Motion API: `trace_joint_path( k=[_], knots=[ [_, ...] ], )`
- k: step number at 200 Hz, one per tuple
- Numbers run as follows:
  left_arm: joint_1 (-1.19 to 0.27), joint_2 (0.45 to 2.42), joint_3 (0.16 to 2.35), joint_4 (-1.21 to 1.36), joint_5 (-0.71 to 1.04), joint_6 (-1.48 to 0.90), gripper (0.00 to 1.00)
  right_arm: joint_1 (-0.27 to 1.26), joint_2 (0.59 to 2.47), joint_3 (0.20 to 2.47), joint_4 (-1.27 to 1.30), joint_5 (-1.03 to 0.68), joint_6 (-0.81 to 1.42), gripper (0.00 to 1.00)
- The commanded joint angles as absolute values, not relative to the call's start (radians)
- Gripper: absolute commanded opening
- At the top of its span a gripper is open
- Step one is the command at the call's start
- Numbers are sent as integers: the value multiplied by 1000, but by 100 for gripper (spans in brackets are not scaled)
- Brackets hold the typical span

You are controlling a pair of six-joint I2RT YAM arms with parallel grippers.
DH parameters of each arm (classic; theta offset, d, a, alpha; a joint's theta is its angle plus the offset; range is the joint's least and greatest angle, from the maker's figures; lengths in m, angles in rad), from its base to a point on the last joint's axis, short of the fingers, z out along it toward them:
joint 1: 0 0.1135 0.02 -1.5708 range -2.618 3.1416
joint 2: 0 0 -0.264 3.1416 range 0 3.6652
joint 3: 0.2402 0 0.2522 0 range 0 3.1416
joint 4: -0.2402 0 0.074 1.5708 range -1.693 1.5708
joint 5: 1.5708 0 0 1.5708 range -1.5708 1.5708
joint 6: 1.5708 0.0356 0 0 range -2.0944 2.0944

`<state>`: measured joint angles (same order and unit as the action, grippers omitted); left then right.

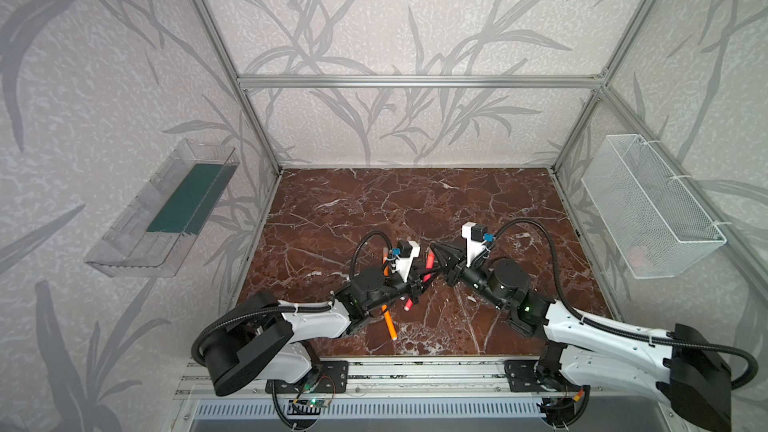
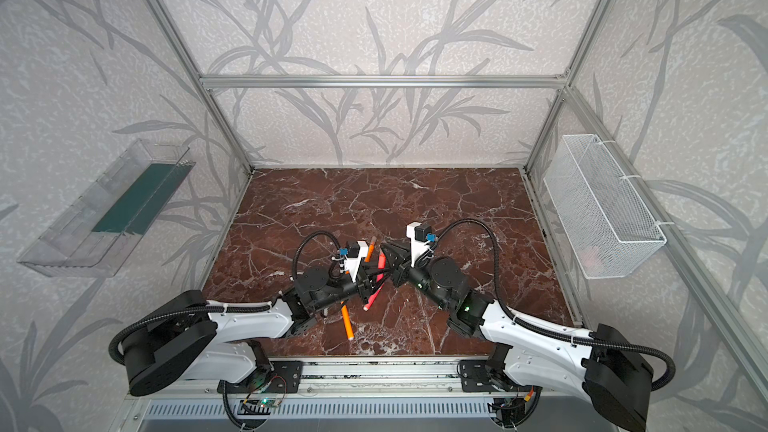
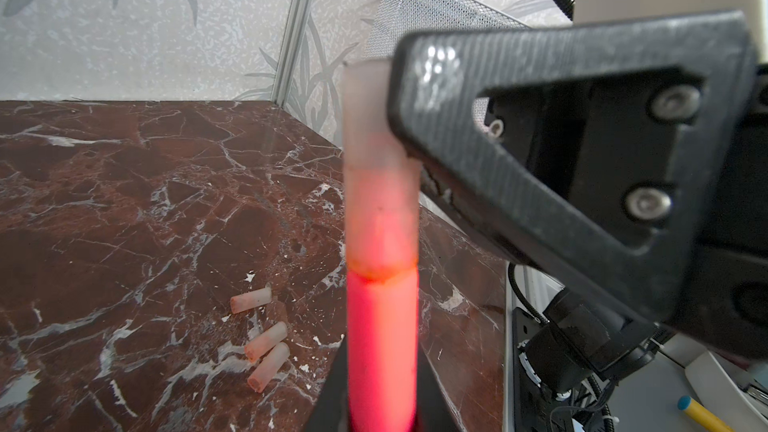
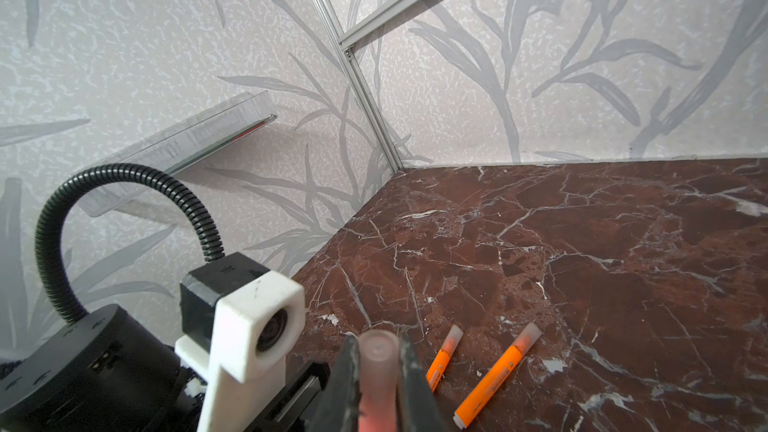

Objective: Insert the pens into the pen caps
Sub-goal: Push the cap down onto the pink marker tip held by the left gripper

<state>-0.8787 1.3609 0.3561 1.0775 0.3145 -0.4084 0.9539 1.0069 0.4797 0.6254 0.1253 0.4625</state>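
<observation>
The left gripper (image 3: 382, 413) clamps the pink-red pen (image 3: 382, 326) mid-air over the table (image 3: 124, 201); the right gripper (image 4: 376, 371) pinches the pen cap (image 4: 376, 344) on its tip; push off-axis and the cap could jam, or the pen slip.

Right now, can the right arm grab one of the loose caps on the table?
Probably not yet. The right gripper is shut on a cap on the pink pen, so it is busy. The loose caps lie uncovered on the table; it would have to let go first.
</observation>
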Motion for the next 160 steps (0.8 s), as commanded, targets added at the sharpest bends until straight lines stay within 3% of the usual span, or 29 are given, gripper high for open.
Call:
trace_joint_path(
  k=[1, 34, 65, 111, 160],
  knots=[
    [-864, 1333, 350, 1160, 281, -412, 0, 967, 933, 446, 536, 118, 454, 16],
    [-865, 1336, 351, 1167, 307, -408, 0, 968, 899, 436, 518, 153, 479, 49],
    [-864, 1324, 341, 1158, 316, -380, 0, 968, 851, 476, 432, 143, 478, 67],
    [-866, 1290, 330, 1066, 303, -277, 0, 967, 775, 530, 301, 151, 498, 79],
    [-870, 1261, 311, 1040, 301, -233, 0, 968, 842, 610, 251, 125, 502, 80]
  ],
)
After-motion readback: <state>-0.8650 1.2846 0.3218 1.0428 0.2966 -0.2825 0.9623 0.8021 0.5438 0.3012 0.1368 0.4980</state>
